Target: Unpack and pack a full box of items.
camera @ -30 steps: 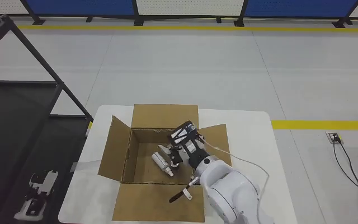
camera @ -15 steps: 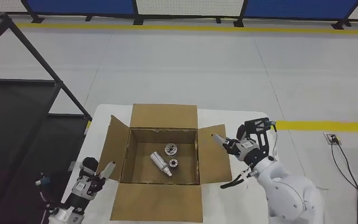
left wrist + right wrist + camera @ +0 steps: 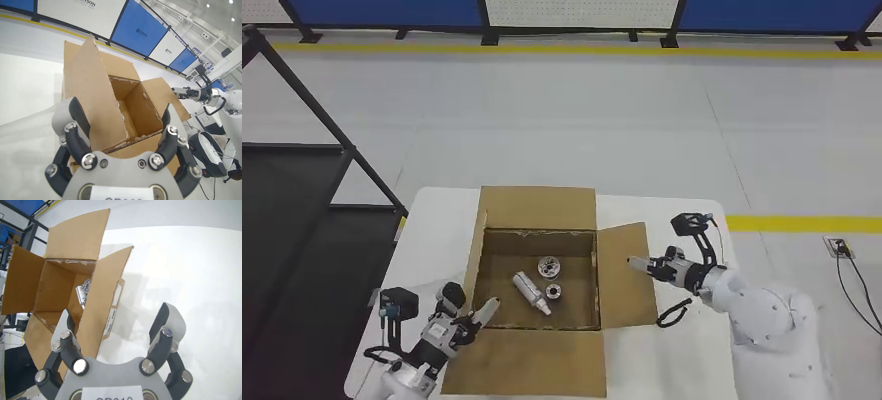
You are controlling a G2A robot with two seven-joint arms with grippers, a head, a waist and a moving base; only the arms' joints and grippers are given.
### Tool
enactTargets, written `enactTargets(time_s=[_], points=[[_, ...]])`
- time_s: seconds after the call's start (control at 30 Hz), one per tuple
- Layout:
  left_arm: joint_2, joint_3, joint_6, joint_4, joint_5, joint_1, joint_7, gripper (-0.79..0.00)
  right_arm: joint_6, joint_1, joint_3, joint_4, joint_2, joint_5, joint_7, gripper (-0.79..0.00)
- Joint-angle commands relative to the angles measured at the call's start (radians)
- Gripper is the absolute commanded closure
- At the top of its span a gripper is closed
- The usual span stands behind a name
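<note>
An open cardboard box (image 3: 536, 207) on the white table (image 3: 682, 215) holds a pale cylinder (image 3: 529, 292) and two round metal parts (image 3: 548, 266). The left gripper (image 3: 485, 310) is at the box's 8 o'clock. The right gripper (image 3: 634, 263) is at its 3 o'clock flap.

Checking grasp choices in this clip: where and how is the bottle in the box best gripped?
Take the bottle across its middle, coming straight down from above. It lies flat and slanted on the box floor, so the walls likely block side approaches; close across its long axis, clear of the ring beside one end.
</note>
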Motion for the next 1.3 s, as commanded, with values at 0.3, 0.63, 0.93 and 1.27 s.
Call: enactTargets(time_s=[0.3, 0.63, 0.93, 1.27], points=[[0.001, 0.081, 0.050, 0.048, 0.064, -0.036, -0.013, -0.785, -0.166, 0.044, -0.047, 0.046, 0.024, 0.351, 0.108, -0.785], [0.003, 0.110, 0.080, 0.085, 0.060, -0.067, -0.015, -0.785, -0.198, 0.113, -0.126, 0.153, 0.037, 0.566, 0.089, -0.785], [0.006, 0.118, 0.098, 0.097, 0.045, -0.074, -0.014, -0.785, -0.217, 0.156, -0.211, 0.245, 0.044, 0.593, -0.005, -0.785], [0.010, 0.098, 0.106, 0.105, 0.010, -0.064, -0.009, -0.785, -0.250, 0.144, -0.324, 0.249, 0.047, 0.319, -0.251, -0.785]])
